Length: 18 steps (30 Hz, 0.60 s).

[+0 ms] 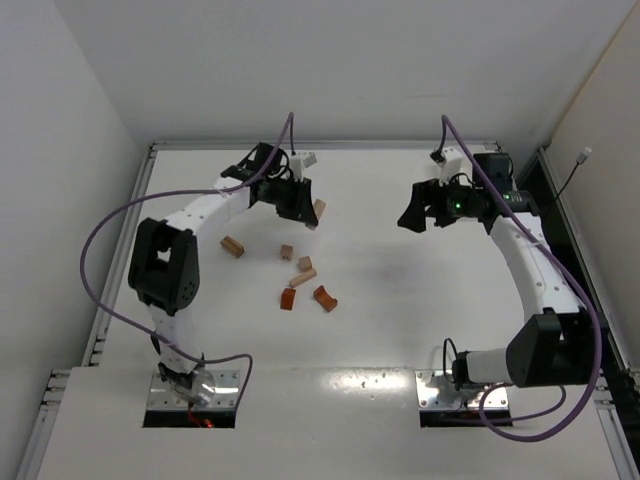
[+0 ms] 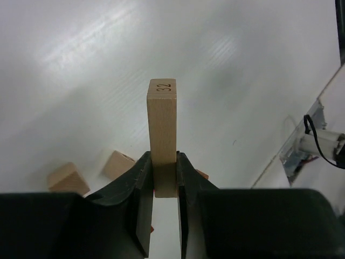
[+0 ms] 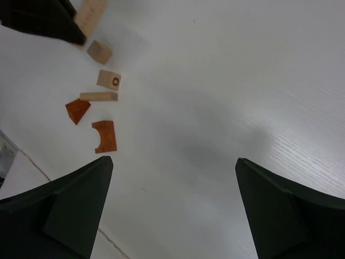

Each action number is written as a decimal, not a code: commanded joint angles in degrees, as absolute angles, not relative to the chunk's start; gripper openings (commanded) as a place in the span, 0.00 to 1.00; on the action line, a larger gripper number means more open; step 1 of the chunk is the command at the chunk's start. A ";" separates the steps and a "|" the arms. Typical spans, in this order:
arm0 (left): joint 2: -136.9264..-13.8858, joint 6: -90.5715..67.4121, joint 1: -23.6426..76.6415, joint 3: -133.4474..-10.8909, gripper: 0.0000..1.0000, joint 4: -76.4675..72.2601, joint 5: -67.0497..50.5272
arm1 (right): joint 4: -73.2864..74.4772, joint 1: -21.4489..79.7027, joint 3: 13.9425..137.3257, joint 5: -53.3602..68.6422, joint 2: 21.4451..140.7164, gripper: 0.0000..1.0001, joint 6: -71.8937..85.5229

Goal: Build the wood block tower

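My left gripper (image 1: 303, 208) is shut on a pale tan bar (image 1: 318, 210) and holds it above the table's far middle. In the left wrist view the bar (image 2: 162, 129), marked 32, sticks out past the fingers (image 2: 141, 178). Loose blocks lie on the table in front of it: a tan block (image 1: 232, 246), two small tan cubes (image 1: 287, 252) (image 1: 304, 263), a tan bar (image 1: 302, 276), a reddish-brown wedge (image 1: 288, 299) and a reddish-brown arch (image 1: 324, 298). The right wrist view shows the arch (image 3: 104, 136) and wedge (image 3: 78, 110). My right gripper (image 1: 420, 213) is open and empty, well right of the blocks.
The white table (image 1: 400, 300) has raised rails at its far edge (image 1: 380, 146) and left edge (image 1: 125, 250). A dark rail (image 1: 565, 230) runs along the right side. Purple cables loop off both arms. The table's edge and a white fitting (image 2: 318, 143) show in the left wrist view.
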<state>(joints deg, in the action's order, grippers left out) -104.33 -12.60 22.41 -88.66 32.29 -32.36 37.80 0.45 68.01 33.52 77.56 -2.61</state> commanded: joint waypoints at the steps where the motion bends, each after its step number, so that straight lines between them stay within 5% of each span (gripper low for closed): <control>1: -106.25 -21.79 21.71 -87.45 0.00 26.64 -43.41 | 32.70 0.09 68.55 37.96 78.30 0.95 5.26; 10: -118.99 -30.40 18.28 -86.22 0.00 18.37 -49.48 | 32.70 0.09 69.78 39.37 82.43 0.95 6.33; 18: -125.50 -31.64 17.14 -89.38 0.00 17.84 -43.51 | 33.74 0.09 73.56 39.37 86.21 0.95 6.33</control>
<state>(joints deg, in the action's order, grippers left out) -124.55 -29.65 17.61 -85.84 20.01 -44.71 34.76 0.34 70.15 37.74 85.36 5.45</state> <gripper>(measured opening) 0.152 0.948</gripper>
